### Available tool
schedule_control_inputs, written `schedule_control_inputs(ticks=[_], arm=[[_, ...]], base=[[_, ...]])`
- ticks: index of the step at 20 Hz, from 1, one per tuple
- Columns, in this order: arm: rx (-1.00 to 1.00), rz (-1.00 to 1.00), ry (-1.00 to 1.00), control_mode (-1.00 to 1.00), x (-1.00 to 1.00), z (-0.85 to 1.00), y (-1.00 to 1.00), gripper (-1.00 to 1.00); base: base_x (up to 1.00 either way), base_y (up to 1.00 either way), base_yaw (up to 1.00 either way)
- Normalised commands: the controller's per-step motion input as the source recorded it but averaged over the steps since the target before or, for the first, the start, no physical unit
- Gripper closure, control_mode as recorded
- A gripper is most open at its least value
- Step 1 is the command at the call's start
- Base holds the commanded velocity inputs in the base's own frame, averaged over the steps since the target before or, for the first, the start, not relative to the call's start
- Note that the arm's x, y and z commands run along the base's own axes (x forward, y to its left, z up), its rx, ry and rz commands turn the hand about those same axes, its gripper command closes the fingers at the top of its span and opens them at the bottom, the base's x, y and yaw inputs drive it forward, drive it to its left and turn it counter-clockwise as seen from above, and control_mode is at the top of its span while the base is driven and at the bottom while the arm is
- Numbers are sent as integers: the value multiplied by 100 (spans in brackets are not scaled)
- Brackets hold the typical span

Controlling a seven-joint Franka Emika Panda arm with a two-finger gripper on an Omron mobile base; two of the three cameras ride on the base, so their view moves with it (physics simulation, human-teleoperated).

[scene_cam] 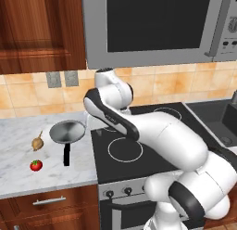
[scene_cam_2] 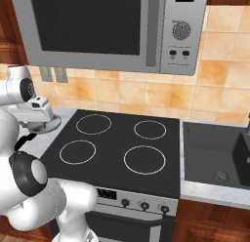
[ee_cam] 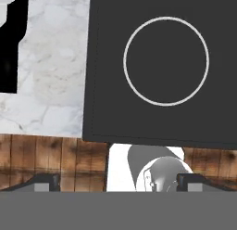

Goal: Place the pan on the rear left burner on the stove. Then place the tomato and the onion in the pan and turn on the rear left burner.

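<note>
Your pan [scene_cam: 68, 131] sits on the marble counter [scene_cam: 18, 131] left of the stove [scene_cam: 152, 150], its round steel bowl near the stove's left edge and its black handle [scene_cam: 66, 154] pointing toward the counter's front. It is upright and nothing lies in it. The onion [scene_cam: 37, 142] lies just left of the pan, apart from it, with its thin stalk tilted up toward the wall. The tomato [scene_cam: 36, 165] rests nearer the front edge, below the onion and left of the handle's end; the two do not touch.

From the right base view you see the stove's four white rings bare on the black glass; the rear left burner [scene_cam_2: 93, 124] has nothing on it. Small black knobs [scene_cam_2: 144, 205] line the steel front panel.

Your pincer [ee_cam: 118, 182] stands fully open and has hold of nothing; in the hand view its two dark fingertips [ee_cam: 44, 182] sit wide apart at the bottom. That view looks down across the stove's front left corner, with one white ring [ee_cam: 166, 61] on the glass, marble to its left and the pan's handle at the upper left. The arm [scene_cam: 152, 131] reaches over the stove. A microwave [scene_cam_2: 97, 26] hangs above the stove, and a sink [scene_cam_2: 215, 153] lies to its right.
</note>
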Motion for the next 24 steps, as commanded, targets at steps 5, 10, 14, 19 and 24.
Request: schedule_control_inputs(ticks=[5, 10, 14, 19, 24], arm=[[0, 0, 13, -100, 1, -28, 48, -100], [0, 0, 13, -100, 4, -31, 47, -100], [0, 0, 11, -100, 7, -30, 44, -100], [0, 0, 8, -100, 13, -26, 45, -100], [0, 0, 7, -100, 22, -24, 44, -100]], base=[[0, 0, 0], [0, 0, 0], [0, 0, 0], [0, 0, 0], [0, 0, 0]])
